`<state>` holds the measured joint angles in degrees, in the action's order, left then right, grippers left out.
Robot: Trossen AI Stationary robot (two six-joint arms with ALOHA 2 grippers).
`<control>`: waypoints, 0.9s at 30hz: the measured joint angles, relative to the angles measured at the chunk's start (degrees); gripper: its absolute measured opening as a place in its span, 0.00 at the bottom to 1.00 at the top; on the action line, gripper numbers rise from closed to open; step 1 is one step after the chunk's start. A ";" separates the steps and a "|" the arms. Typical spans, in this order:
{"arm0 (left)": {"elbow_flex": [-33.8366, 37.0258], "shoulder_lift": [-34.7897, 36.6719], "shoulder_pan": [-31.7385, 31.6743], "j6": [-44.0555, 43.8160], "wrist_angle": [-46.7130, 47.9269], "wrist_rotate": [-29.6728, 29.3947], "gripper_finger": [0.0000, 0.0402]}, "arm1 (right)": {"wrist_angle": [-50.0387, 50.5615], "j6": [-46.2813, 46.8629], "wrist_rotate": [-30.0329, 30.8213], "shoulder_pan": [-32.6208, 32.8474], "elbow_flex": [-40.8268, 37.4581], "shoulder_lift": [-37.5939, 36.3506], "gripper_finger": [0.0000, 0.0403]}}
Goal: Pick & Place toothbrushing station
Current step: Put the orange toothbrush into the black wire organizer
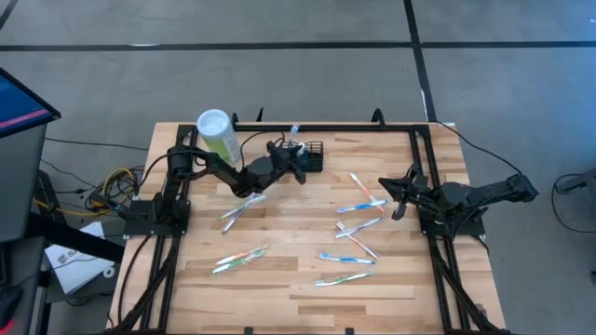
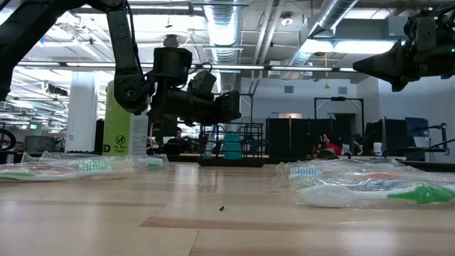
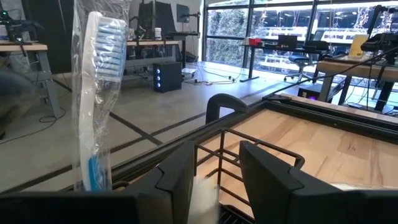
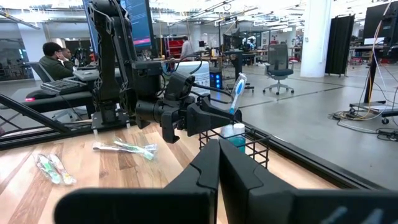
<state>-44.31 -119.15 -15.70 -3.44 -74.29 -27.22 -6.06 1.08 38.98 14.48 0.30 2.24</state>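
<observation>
Left pincer (image 1: 296, 158) hovering right at the small black wire-mesh basket (image 1: 313, 155) near the desk's (image 1: 279, 279) far edge, fingers (image 3: 267, 180) parted a little with only a pale blurred shape showing in the gap, gripping nothing that can be made out. Standing upright in the basket: a wrapped toothbrush (image 4: 236, 92) with blue and white bristles, poking above the rim, with a white-capped teal item (image 4: 235, 132) low inside beside it. Rising just beside the left arm, toward the desk's far left corner: a tall pale-green cylinder (image 1: 218, 135) with a white lid. Lying on the wood below the left arm: a wrapped pair of toothbrushes (image 1: 242, 207), and closer to the near edge another wrapped pair (image 1: 239, 261). Spreading across the right half of the desk, well apart from the basket: several more wrapped toothbrushes (image 1: 358, 207) in a loose scatter. Waiting beyond that scatter at the desk's right side: right pincer (image 1: 399, 197), raised above the wood, fingers pressed fully together and carrying nothing. Sitting at a workstation in the room behind: a person (image 4: 55, 59).
</observation>
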 joint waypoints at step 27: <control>0.20 5.19 0.92 1.58 0.20 2.61 0.29 | -0.03 -0.02 0.00 -0.02 0.00 0.00 0.00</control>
<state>-44.12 -113.96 -14.79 -1.86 -74.09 -24.61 -6.09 1.06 38.98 14.46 0.30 2.24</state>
